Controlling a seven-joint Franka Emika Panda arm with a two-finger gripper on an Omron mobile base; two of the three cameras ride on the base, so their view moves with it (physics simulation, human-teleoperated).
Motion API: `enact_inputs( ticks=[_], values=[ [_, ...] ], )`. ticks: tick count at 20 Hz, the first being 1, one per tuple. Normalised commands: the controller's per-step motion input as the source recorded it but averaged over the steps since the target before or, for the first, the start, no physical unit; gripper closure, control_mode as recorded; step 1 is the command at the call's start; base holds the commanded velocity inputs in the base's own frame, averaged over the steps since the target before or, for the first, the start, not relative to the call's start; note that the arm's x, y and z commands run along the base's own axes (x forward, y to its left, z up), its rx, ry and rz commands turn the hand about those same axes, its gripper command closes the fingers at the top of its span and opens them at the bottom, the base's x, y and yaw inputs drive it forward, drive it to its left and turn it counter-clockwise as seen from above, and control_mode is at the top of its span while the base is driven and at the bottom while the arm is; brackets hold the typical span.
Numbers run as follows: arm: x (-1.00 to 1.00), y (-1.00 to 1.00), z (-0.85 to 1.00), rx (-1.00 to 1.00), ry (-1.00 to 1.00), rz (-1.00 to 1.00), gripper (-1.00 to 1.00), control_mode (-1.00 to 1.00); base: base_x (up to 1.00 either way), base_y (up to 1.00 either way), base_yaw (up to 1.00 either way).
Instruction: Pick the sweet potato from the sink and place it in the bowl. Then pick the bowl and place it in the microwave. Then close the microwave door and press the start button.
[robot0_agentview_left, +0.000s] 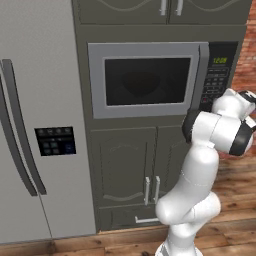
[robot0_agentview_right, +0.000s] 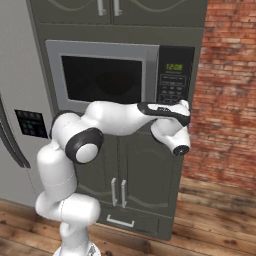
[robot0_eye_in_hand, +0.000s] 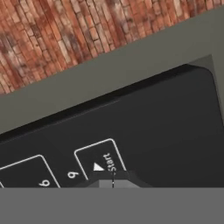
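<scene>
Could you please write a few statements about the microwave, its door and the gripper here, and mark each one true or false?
1. The microwave door is shut. True.
2. The gripper is wide open. False: its fingers are closed together.
3. In the hand view the gripper sits right at the Start button. True.
4. The keypad is to the left of the door. False: it is to the right of it.
5. A brick wall stands to the right of the microwave cabinet. True.
6. The keypad display is blank. False: green digits glow on it.
</scene>
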Motion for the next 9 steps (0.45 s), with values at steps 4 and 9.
enact_inputs(
  ticks=[4, 9],
  values=[
    [0.32, -0.26, 0.00, 0.04, 0.00, 0.00, 1.00, -1.00, 0.00, 0.00, 0.00],
    [0.16, -0.13, 0.01, 0.02, 0.00, 0.00, 1.00, -1.00, 0.00, 0.00, 0.00]
  ],
)
